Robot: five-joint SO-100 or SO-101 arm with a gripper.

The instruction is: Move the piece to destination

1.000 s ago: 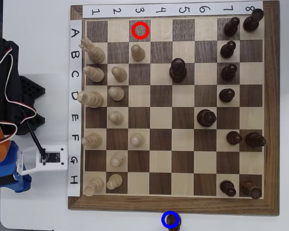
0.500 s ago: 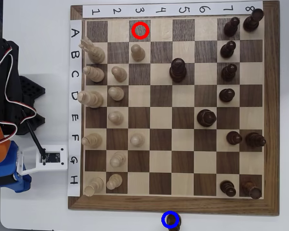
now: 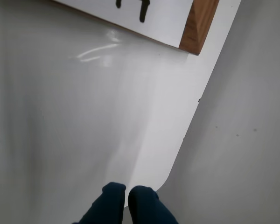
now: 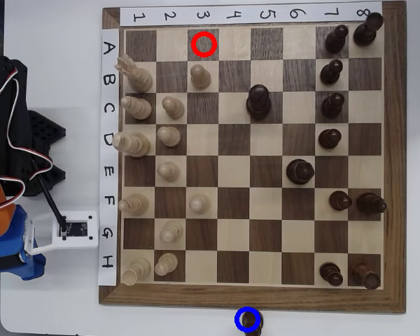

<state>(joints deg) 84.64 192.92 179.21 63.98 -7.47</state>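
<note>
Judging from how things lie, the carrying step looks done: the piece (image 4: 250, 321), a small dark pawn, stands off the chessboard (image 4: 252, 297) on the white desk (image 4: 56, 308) just below the board's bottom edge in the overhead view, and the blue ring (image 4: 247, 318) sits right over its head, so it seems to be at the destination already. The red ring (image 4: 204, 44) marks an empty square in row A, column 3, with no piece inside it. The arm (image 4: 7, 210) is folded at the left edge of that view, well apart from the pawn, so what remains is probably only to stay parked, or to confirm the placement. The overhead view gives the whole board, both rings and the pawn, but hides the fingertips under the arm's own body. The wrist view supplies what is missing there: the gripper (image 3: 126, 193) has its two dark fingertips pressed together with nothing between them, hanging over bare desk near its rounded corner, with only a board corner (image 3: 199, 23) visible.
</note>
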